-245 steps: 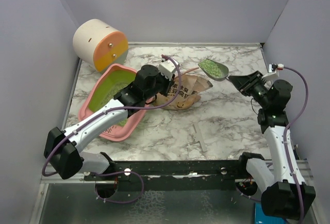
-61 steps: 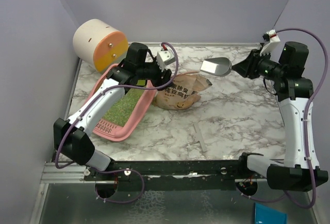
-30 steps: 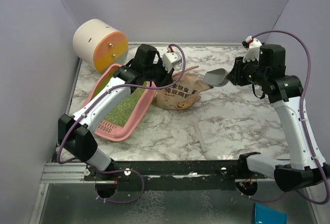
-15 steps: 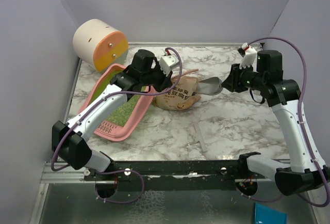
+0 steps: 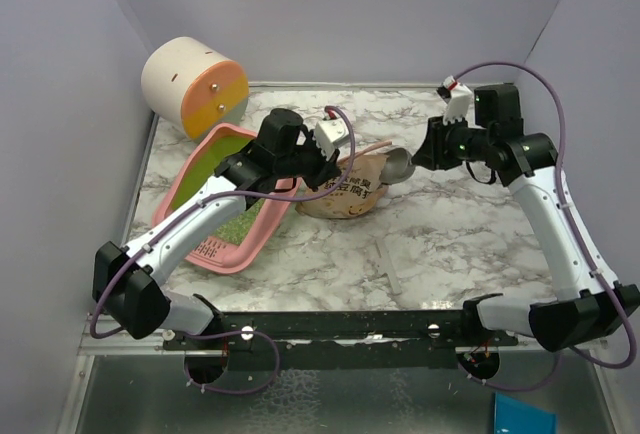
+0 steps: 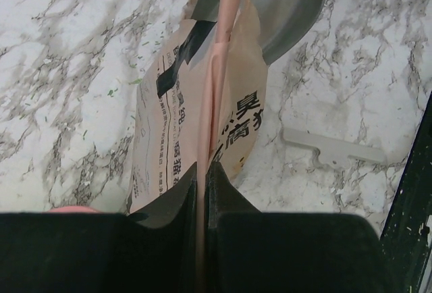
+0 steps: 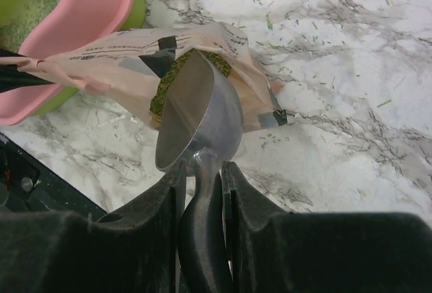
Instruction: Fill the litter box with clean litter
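Observation:
The pink litter box [image 5: 205,169] lies at the left, with greenish-grey clean litter [image 5: 240,222] on its lime-green bottom; my left arm crosses over it. The tan paper bag [image 5: 350,194] lies just to its right. My left gripper [image 5: 328,162] is shut on the bag's pinkish top edge [image 6: 217,70] and holds the mouth up. My right gripper [image 5: 428,152] is shut on the handle of a metal scoop [image 7: 196,114]. The scoop's bowl sits at the bag's mouth against the litter [image 7: 167,82] inside. The box's pink rim [image 7: 88,9] shows in the right wrist view.
A cream-and-orange cylinder [image 5: 193,84] stands at the back left, behind the box. A flat white strip [image 5: 388,264] lies on the marble near the front centre and also shows in the left wrist view [image 6: 334,148]. Loose granules are scattered around the bag.
My right arm has moved slightly left, bringing the now empty scoop from just beside the bag to the bag's mouth. My left gripper has closed on the bag's edge, shifted slightly.

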`<state>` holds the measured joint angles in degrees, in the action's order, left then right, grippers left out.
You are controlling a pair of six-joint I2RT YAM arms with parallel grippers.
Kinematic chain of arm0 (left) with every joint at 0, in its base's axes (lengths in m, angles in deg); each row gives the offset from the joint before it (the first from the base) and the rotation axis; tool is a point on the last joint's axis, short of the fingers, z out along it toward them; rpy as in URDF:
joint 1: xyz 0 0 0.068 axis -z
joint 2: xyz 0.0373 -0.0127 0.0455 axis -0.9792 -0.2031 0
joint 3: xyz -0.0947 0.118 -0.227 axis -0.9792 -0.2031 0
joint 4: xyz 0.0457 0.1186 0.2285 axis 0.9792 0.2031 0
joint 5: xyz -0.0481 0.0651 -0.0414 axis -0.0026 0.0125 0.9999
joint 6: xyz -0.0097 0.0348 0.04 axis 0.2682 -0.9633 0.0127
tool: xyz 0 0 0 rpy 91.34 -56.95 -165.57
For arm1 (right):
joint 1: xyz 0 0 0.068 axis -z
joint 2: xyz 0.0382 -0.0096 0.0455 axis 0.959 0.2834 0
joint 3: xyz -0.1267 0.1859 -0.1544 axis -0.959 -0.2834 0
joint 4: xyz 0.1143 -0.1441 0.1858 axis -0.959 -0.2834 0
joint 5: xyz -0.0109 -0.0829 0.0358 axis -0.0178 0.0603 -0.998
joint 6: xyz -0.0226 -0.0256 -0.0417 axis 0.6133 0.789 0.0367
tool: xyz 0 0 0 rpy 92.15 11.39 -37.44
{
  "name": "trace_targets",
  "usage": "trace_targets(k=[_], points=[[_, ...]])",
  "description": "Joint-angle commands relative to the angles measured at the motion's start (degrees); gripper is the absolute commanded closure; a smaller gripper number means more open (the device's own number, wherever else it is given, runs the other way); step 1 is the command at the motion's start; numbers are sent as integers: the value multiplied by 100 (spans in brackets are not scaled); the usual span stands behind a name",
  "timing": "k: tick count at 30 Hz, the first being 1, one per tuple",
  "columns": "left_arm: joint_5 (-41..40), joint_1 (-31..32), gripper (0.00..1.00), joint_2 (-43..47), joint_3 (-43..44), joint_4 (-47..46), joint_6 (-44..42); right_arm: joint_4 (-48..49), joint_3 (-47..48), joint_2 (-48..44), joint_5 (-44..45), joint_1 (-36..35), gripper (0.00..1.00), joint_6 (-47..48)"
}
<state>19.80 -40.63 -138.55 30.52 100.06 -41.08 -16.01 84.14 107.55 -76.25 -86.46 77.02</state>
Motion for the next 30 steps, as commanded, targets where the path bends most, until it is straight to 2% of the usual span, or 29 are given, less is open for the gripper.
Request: trace_targets(k=[1,16,23,30], points=[[110,75,95,264,-124,-679,32,12,279,310,193,-341,99,98],[-188,85,96,348,-164,-698,-157,-124,811,1802,1639,-991,99,334],[-282,85,95,244,-293,-891,-130,305,142,1901,1600,-1351,99,197],[-370,80,95,238,-385,-1052,-71,921,-581,2068,1504,-1388,99,29]])
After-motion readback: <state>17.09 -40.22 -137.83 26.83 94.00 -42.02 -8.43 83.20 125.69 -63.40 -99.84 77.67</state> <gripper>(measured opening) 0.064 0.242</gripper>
